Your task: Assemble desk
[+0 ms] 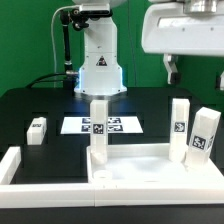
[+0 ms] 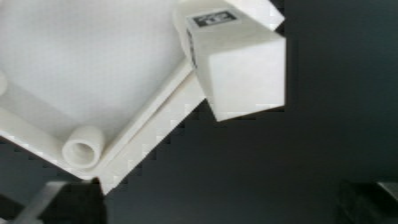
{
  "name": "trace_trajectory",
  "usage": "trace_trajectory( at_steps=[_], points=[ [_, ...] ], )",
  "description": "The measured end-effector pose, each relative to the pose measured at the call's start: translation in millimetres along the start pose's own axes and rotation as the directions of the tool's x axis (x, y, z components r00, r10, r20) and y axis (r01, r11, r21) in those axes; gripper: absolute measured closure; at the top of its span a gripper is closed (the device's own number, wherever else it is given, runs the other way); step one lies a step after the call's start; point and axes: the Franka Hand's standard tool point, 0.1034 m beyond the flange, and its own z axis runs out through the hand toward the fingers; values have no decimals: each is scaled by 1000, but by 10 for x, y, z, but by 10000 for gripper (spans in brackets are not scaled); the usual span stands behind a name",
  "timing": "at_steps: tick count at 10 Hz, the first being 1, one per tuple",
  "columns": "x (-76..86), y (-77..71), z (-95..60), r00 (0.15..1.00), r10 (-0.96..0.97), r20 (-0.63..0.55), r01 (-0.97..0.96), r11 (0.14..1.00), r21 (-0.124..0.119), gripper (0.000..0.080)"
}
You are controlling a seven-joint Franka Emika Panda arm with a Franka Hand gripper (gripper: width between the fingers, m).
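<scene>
Border wall [image 1: 50,197], low and white, runs along the near edge of the black desk [image 1: 30,105] and turns back at the corner on the exterior view's left. Just behind it lies the tabletop panel [image 1: 150,170], white and flat, rim upward. The first leg block [image 1: 98,125] stands upright at the panel's corner on the exterior view's left; whether it sits in the panel or beside it I cannot tell. Toward the desk's edge on the exterior view's right, the second leg block [image 1: 180,122] stands upright and the third leg block [image 1: 204,135] leans close beside it, tags facing the near edge. The wrist view looks down on one tagged block just outside the panel's rim, and on a short round tube [image 2: 82,150] at the rim. Farther back the marker board [image 1: 125,126] lies flat mid-desk. The fourth leg block [image 1: 37,128] lies well apart from it toward the exterior view's left. The robot base [image 1: 98,60] stands at the far edge. The tool [image 2: 210,203] hangs above the blocks on the exterior view's right, fingers [image 2: 43,203] spread wide, holding nothing.
</scene>
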Motion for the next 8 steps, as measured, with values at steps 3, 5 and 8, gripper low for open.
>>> trace_trajectory(
  at_steps=[3, 5, 8],
  points=[
    [-111, -39, 207, 999, 20, -30, -20, 1000, 9, 150],
    [-104, -128, 190, 998, 45, -41, -44, 999, 15, 150],
    [-176, -158, 326, 997, 62, -53, -62, 998, 9, 150]
  ],
)
